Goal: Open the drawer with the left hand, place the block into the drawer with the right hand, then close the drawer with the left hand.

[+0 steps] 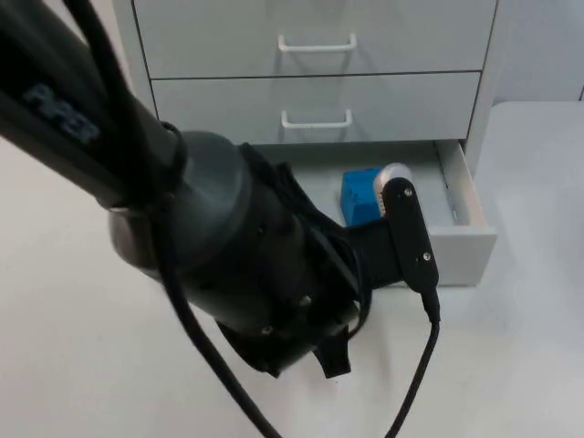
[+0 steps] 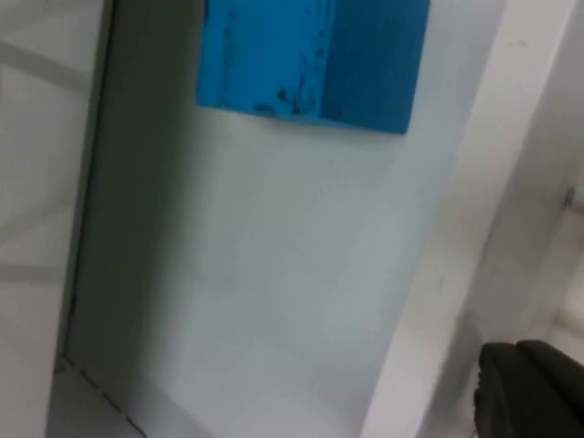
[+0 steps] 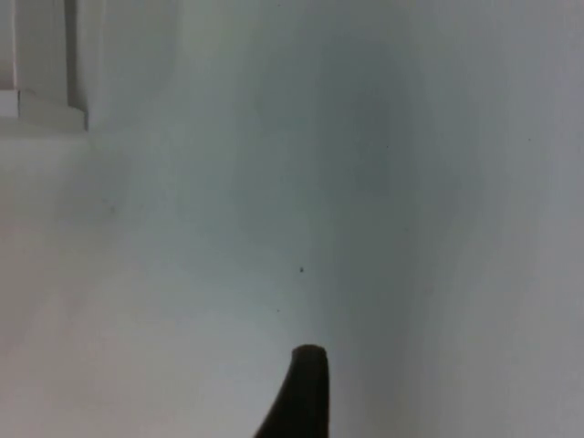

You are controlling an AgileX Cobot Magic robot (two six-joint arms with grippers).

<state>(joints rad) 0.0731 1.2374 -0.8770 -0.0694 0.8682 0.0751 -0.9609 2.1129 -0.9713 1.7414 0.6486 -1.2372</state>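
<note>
The bottom drawer (image 1: 467,239) of the white cabinet stands pulled out. A blue block (image 1: 359,196) lies on its floor near the front. In the left wrist view the blue block (image 2: 310,55) rests on the pale drawer floor (image 2: 274,274). My left arm (image 1: 228,246) reaches across the table to the drawer's front and hides the handle. My left gripper (image 2: 534,388) sits just outside the drawer's front wall (image 2: 456,228). My right gripper (image 3: 301,392) hangs over bare white table (image 3: 274,182), off to the side with nothing near it.
Two closed drawers with white handles (image 1: 317,44) (image 1: 317,119) sit above the pulled-out one. A corner of the cabinet (image 3: 41,100) appears in the right wrist view. White table (image 1: 529,347) extends in front and to the right of the cabinet.
</note>
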